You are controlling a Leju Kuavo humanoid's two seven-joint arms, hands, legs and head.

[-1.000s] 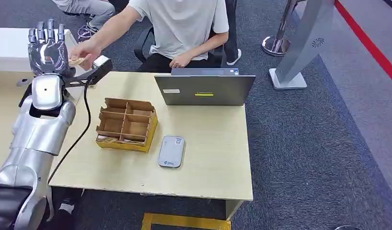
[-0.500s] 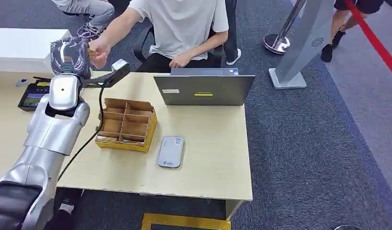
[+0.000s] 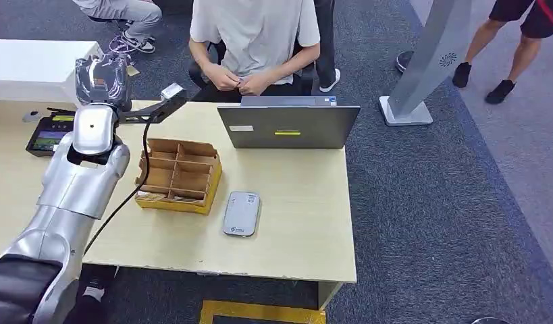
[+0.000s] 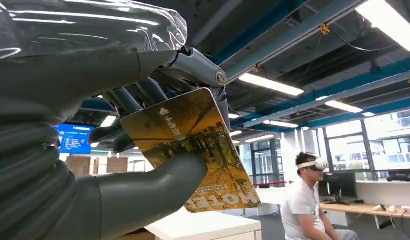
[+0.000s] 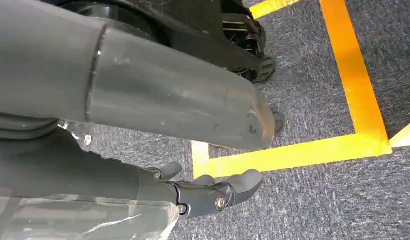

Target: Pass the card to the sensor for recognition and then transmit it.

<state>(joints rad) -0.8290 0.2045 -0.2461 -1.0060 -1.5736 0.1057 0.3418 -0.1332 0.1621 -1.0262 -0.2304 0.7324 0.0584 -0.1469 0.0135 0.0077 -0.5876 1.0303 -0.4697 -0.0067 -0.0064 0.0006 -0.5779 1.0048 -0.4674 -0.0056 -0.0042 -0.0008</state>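
My left hand (image 3: pixel 101 75) is raised above the table's far left corner and pinches a yellow-brown printed card (image 4: pixel 192 145) between the thumb (image 4: pixel 142 192) and the darker fingers. The card stands up out of the hand, with white lettering on its face. A flat grey reader (image 3: pixel 241 213) lies on the table (image 3: pixel 300 202) to the right of the cardboard box, well to the right of that hand. My right hand (image 5: pixel 213 192) hangs low over the carpet, fingers apart, holding nothing.
A seated person (image 3: pixel 256 34) faces me behind an open laptop (image 3: pixel 287 125), both hands in the lap. A divided cardboard box (image 3: pixel 179 175) and a small terminal (image 3: pixel 49 135) share the table. Yellow floor tape (image 5: pixel 293 152) marks the carpet.
The person's hand reached to my raised, spread left hand with the card, then drew back to the lap. My fingers have closed on the card, and the hand has moved right.
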